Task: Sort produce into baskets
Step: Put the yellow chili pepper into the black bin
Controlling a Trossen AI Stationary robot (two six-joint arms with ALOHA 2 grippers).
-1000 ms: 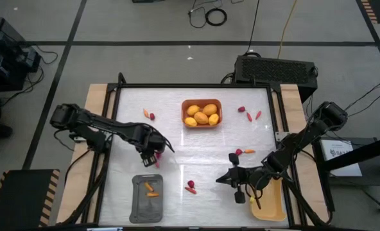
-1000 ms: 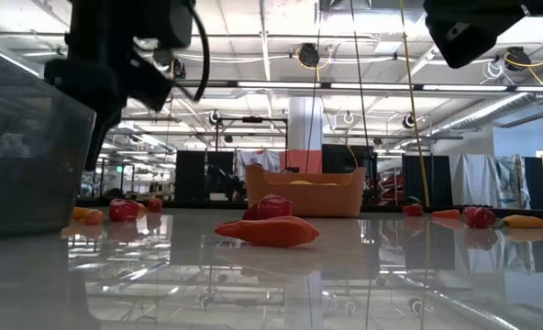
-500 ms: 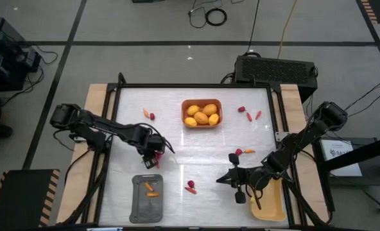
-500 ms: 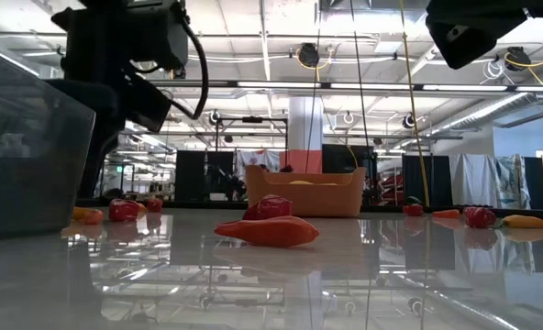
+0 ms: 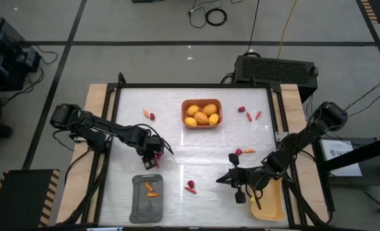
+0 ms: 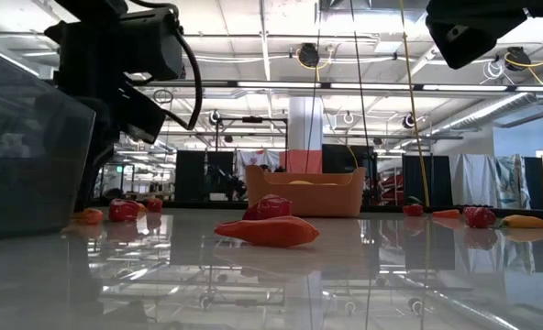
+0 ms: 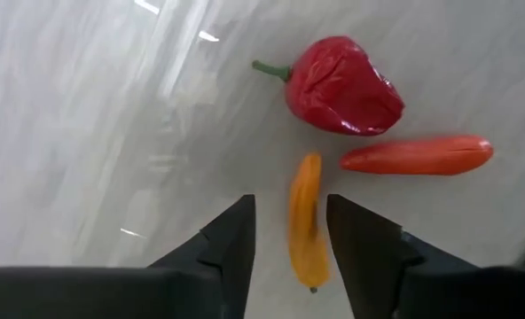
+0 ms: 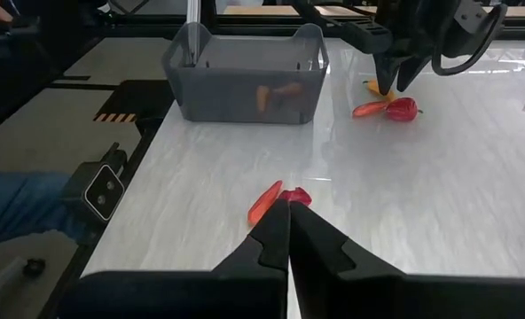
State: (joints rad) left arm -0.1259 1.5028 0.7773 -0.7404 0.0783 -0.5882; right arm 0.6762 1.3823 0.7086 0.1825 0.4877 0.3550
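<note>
Left wrist view: spread jaws straddle an orange stick [image 7: 306, 221] beside a red pepper [image 7: 344, 87].

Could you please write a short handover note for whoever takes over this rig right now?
Left gripper: jaws open astride a small orange pepper on the table, beside a red pepper and a red-orange stick; not yet gripped.
Right gripper: jaws shut, empty, waiting by the pale yellow basket.
Done: yellow-orange fruits lie in the orange basket; a few orange pieces lie in the grey basket.
Left: loose pieces at the far left, far right, centre right and near centre of the table.
</note>
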